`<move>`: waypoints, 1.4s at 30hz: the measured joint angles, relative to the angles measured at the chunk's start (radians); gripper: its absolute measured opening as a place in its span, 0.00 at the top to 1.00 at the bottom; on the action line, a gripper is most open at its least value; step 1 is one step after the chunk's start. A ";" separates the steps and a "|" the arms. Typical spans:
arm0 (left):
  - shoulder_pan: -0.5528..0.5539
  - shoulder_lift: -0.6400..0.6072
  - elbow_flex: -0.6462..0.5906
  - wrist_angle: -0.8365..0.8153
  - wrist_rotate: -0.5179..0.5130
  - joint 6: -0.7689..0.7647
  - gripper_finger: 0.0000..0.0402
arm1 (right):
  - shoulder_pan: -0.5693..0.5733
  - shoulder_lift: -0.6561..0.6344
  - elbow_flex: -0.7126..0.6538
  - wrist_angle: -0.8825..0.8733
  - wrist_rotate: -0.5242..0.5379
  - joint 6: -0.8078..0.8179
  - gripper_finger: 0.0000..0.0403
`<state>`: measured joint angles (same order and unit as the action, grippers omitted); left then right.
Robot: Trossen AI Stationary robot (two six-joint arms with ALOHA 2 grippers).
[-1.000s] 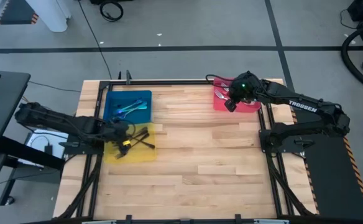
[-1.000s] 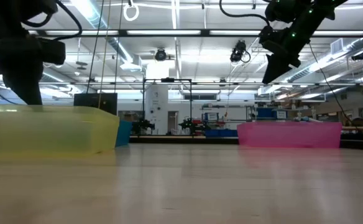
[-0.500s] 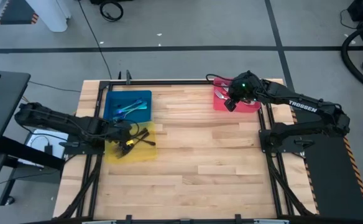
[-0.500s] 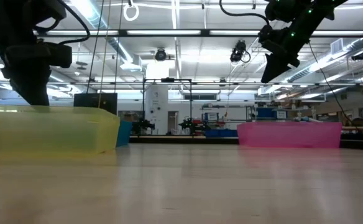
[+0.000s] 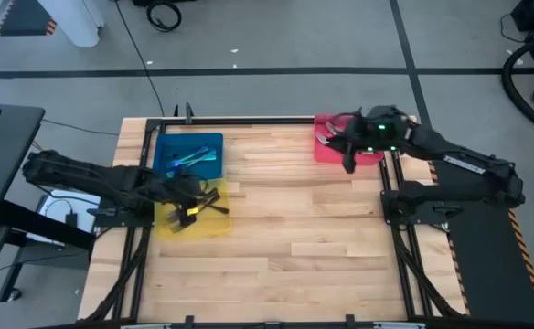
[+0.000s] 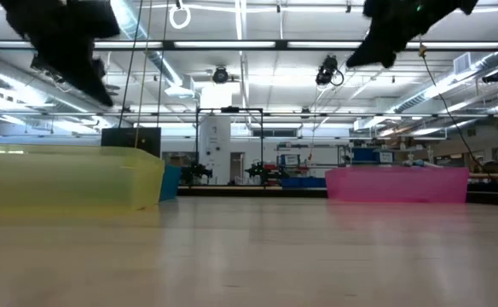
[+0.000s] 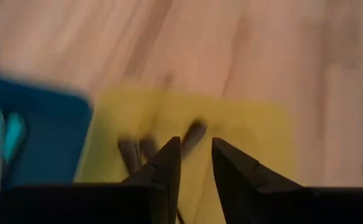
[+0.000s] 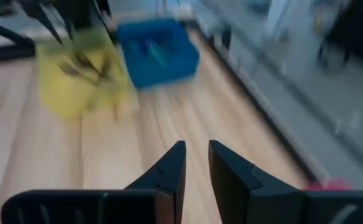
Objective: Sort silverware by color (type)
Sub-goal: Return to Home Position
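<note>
Teal-handled forks [image 5: 188, 161] lie in the blue tray [image 5: 210, 144]. Dark grey forks [image 5: 205, 205] lie in the yellow tray [image 5: 214, 226], and silver forks [image 5: 325, 139] in the red tray [image 5: 373, 157]. My left gripper [image 5: 194, 194] hovers above the yellow tray; in the left wrist view it [image 7: 196, 149] is partly open with nothing between the fingers, the dark forks [image 7: 138, 149] below it. My right gripper [image 5: 348, 164] hangs in the air at the red tray's near edge; the right wrist view shows it [image 8: 197, 152] partly open and empty.
The three trays sit along the far part of the wooden table [image 5: 285, 238]: blue and yellow at the left edge, red at the far right corner. In the low view the yellow tray's wall [image 6: 70, 181] and the pink tray's wall [image 6: 398, 183] stand up from the tabletop.
My left gripper has risen out of the yellow tray and now hangs well above its wall. My right gripper has also moved up and a little toward the table's right and near edges, tipping more level. The forks in the trays have stayed where they were.
</note>
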<state>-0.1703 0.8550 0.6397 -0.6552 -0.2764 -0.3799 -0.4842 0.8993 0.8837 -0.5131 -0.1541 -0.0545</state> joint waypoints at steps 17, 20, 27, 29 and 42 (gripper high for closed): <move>-0.004 -0.417 0.021 0.159 0.001 0.291 0.77 | 0.074 -0.411 -0.118 0.101 -0.006 -0.111 0.81; -0.004 -0.484 -0.039 0.174 0.001 0.291 0.77 | 0.084 -0.478 -0.201 0.162 -0.006 -0.079 0.81; -0.004 -0.558 -0.211 0.321 0.017 0.312 0.77 | 0.102 -0.626 -0.443 0.312 -0.006 0.034 0.81; -0.004 -0.562 -0.262 0.367 0.031 0.335 0.77 | 0.105 -0.659 -0.507 0.355 -0.004 0.059 0.81; -0.044 -0.561 -0.468 0.439 0.102 0.296 0.77 | 0.128 -0.720 -0.727 0.520 -0.008 0.057 0.81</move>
<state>-0.2143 0.2939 0.1719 -0.2166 -0.1745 -0.0836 -0.3560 0.1795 0.1564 0.0074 -0.1623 0.0027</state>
